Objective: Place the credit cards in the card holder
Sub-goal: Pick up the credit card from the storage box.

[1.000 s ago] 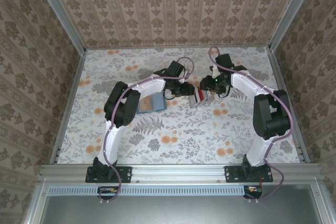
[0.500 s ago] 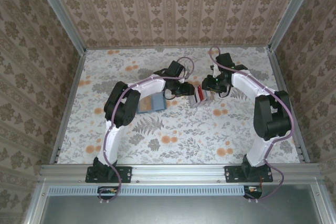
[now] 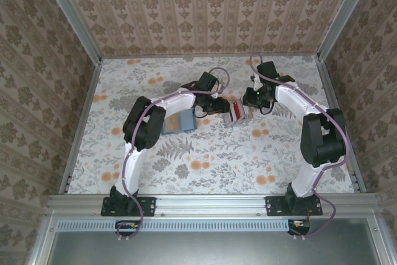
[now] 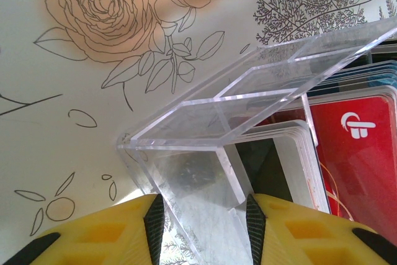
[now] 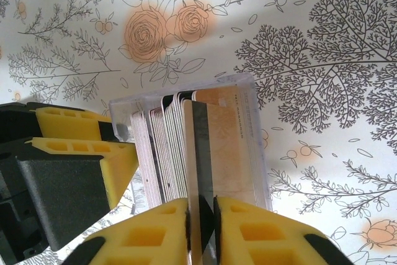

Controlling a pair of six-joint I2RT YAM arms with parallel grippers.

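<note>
on the red card (image 4: 366,181) sits a white logo (image 4: 358,125).

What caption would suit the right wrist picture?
Right gripper pinches one card standing in the clear rack while the left gripper holds the rack's end.

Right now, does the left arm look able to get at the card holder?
Probably not yet: the left gripper is clamped on the clear rack. The card holder lies free beside that arm's elbow.

Bright, even light, soft shadows (barely any); mild glare on the clear rack (image 4: 260,85) edges.
</note>
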